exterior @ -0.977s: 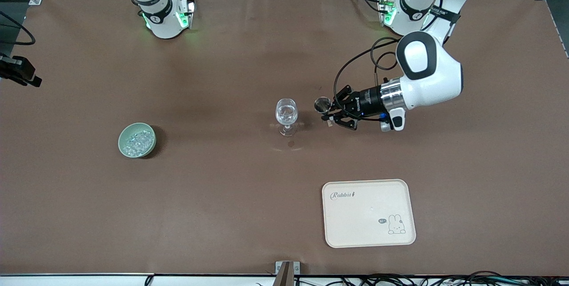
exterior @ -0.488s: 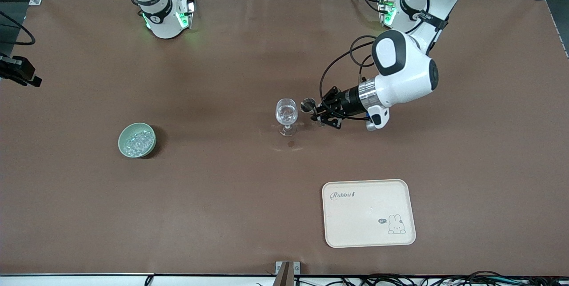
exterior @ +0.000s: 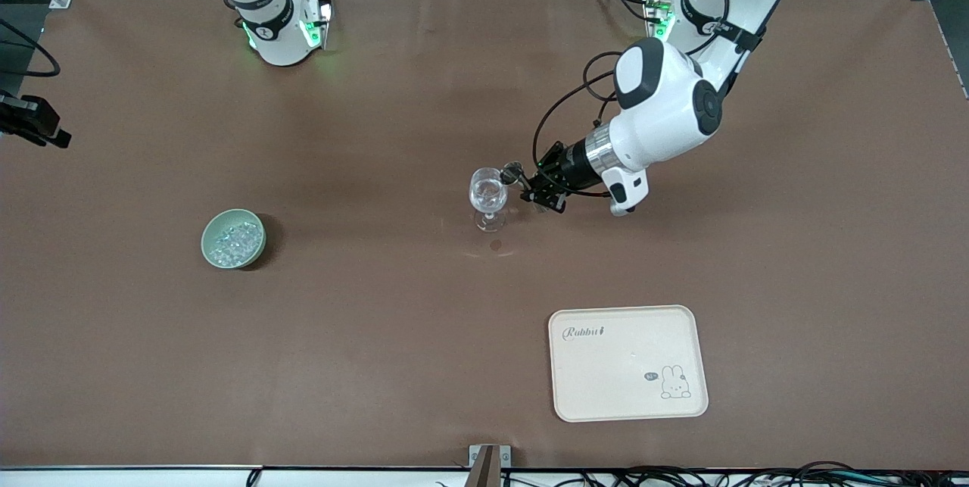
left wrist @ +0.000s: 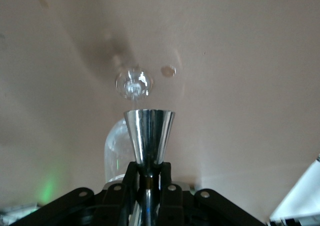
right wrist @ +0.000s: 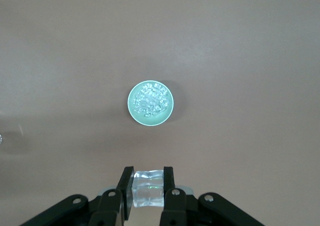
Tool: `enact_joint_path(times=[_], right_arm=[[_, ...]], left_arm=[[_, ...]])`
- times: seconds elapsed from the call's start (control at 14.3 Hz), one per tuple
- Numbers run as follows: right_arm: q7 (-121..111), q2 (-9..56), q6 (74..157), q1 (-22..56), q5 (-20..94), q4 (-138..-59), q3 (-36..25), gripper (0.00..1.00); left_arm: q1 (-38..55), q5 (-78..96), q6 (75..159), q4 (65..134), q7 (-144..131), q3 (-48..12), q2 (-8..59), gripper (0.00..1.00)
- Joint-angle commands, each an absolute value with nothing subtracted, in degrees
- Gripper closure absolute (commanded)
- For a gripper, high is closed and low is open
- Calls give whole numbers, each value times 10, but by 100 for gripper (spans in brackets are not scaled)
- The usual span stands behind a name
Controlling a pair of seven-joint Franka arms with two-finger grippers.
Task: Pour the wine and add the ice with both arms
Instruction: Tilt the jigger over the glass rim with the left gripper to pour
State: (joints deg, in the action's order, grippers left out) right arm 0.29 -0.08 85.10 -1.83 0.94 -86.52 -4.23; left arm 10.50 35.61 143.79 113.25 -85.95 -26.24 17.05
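Note:
A clear wine glass stands at the table's middle; it also shows in the left wrist view. My left gripper is shut on the waist of a steel jigger, tilted with its mouth at the glass rim. In the left wrist view the jigger points at the glass from my left gripper. The ice heaps in a green bowl toward the right arm's end. My right gripper, at the left edge of the front view, is shut on a clear ice cube high over the bowl.
A cream tray with a rabbit print lies nearer the front camera than the glass, toward the left arm's end. A small dark spot marks the table by the glass foot. Both arm bases stand along the table's top edge.
My left gripper has carried the jigger toward the wine glass, from well beside it to its rim, and the arm has swung with it. Bowl, glass and tray have not moved.

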Motion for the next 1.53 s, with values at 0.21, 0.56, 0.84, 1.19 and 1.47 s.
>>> enact_joint_path(times=[0.21, 0.56, 0.84, 1.19, 1.47], right_arm=[[-4, -5, 852, -22, 14, -870, -40, 99], [-4, -5, 852, -22, 15, -870, -40, 99], [-4, -5, 852, -21, 14, -870, -40, 99], [-4, -5, 852, -22, 14, -870, -40, 99], [-4, -5, 851, -21, 15, -870, -40, 99]], left_arm=[[111, 167, 1442, 1078, -1000, -287, 218, 97], [109, 98, 1437, 1070, -1039, -303, 217, 97], [105, 101, 1432, 1071, -1032, -304, 213, 97], [106, 250, 1387, 1072, -942, -288, 188, 98], [113, 425, 1325, 1075, -780, -219, 164, 98]])
